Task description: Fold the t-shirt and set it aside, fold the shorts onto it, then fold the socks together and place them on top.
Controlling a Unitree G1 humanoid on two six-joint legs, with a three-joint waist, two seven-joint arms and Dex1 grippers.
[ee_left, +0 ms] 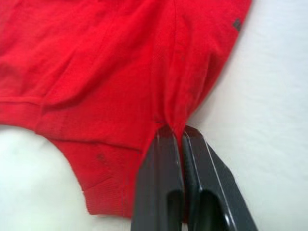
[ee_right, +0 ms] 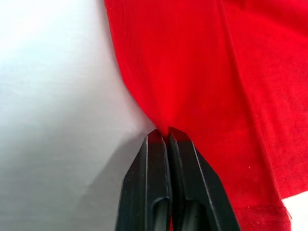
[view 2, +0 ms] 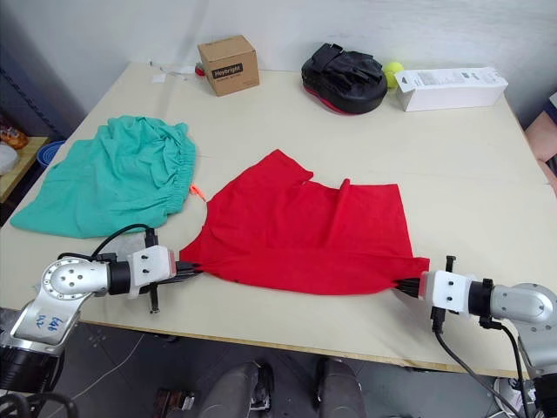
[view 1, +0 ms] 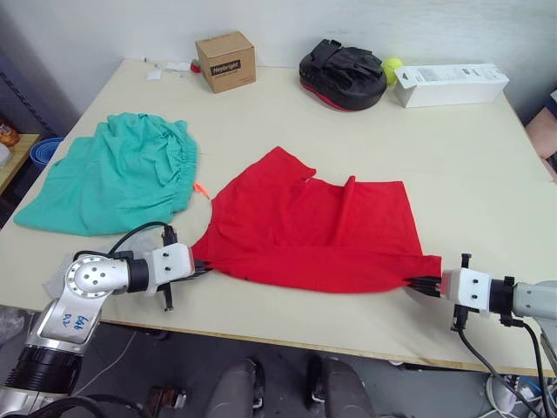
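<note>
The red t-shirt (view 1: 313,226) lies partly folded in the middle of the table, its near edge pulled taut. My left gripper (view 1: 202,270) is shut on the t-shirt's near left corner; in the left wrist view the fingers (ee_left: 163,159) pinch a bunch of red cloth. At the near right corner my right gripper (view 1: 425,285) is shut on the t-shirt as well, the cloth (ee_right: 192,72) gathered at its tips. The teal-green shorts (view 1: 117,174) lie crumpled at the left, an orange drawstring end (view 1: 200,188) poking out. The socks are partly hidden under my left arm.
Along the far edge stand a small brown cardboard box (view 1: 225,61), a black padded mitt (view 1: 342,73), a yellow-green ball (view 1: 392,66) and a long white box (view 1: 450,84). A blue bowl (view 1: 43,150) sits off the table's left side.
</note>
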